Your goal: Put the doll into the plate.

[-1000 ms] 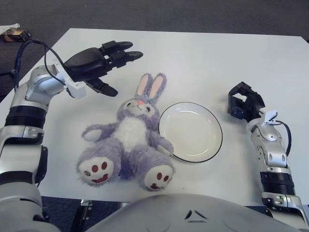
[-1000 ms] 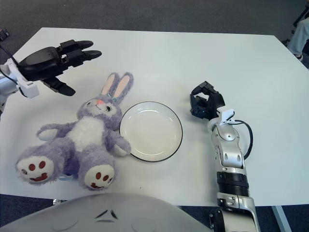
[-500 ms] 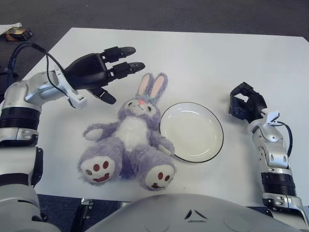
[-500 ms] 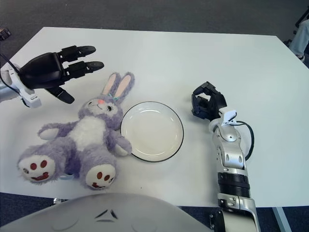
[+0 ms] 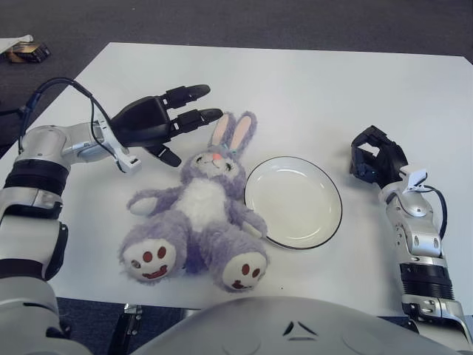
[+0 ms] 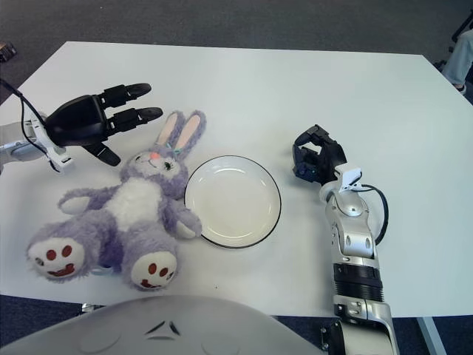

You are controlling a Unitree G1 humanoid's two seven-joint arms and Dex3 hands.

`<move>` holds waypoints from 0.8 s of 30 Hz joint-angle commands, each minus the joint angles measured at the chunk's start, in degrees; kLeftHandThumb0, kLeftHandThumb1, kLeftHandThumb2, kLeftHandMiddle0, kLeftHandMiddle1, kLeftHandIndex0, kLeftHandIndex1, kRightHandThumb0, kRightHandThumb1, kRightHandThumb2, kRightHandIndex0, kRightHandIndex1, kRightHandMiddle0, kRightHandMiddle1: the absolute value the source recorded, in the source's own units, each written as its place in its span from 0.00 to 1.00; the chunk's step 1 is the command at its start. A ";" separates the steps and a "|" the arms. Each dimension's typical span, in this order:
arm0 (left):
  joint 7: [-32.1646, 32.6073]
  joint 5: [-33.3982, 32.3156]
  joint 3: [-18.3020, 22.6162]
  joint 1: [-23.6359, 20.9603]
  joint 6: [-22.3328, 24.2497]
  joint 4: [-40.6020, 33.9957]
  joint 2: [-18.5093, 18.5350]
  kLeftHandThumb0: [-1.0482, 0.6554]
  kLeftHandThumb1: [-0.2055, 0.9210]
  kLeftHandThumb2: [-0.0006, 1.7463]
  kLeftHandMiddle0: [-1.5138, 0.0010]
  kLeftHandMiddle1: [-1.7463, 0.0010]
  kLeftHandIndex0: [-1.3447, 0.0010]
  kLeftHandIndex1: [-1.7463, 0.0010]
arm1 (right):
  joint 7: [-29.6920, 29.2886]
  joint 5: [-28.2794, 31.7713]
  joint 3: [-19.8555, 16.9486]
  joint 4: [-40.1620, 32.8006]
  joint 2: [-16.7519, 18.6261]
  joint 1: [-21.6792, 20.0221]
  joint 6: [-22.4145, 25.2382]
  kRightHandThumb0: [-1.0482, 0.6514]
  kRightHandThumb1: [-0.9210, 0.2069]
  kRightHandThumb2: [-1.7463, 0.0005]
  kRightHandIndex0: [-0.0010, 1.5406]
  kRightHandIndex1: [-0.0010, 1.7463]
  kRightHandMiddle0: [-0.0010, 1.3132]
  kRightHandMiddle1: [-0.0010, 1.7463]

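A purple plush bunny doll (image 5: 198, 209) lies on its back on the white table, ears toward the far side, feet with red paw marks toward me. Its right arm touches the rim of a white plate (image 5: 293, 201) with a black edge, which holds nothing. My left hand (image 5: 166, 124) hovers just left of the bunny's head, black fingers spread, their tips close to the ears, holding nothing. My right hand (image 5: 374, 161) shows to the right of the plate, fingers curled with nothing in them.
The white table (image 5: 310, 89) stretches far behind the doll and plate. A small brown object (image 5: 22, 50) lies on the dark floor past the table's far left corner. A cable loops off my left forearm (image 5: 52, 144).
My left hand has come down and to the right, closing in on the bunny's head. The doll, the plate and my right hand have not moved.
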 commanded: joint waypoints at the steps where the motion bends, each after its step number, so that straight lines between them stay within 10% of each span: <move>1: 1.32 -1.42 -2.11 -1.76 -0.23 1.55 0.51 0.03 1.00 0.30 0.96 0.95 1.00 0.85 | 1.16 -0.25 0.86 3.50 0.19 3.87 5.36 0.38 0.32 0.42 0.61 1.00 0.32 1.00; 24: 2.84 -2.72 -6.52 -1.00 -0.25 -1.55 1.84 0.00 1.00 0.25 1.00 0.70 1.00 0.70 | 2.25 0.36 -0.03 4.58 -0.59 3.70 5.50 0.38 0.32 0.42 0.62 1.00 0.32 1.00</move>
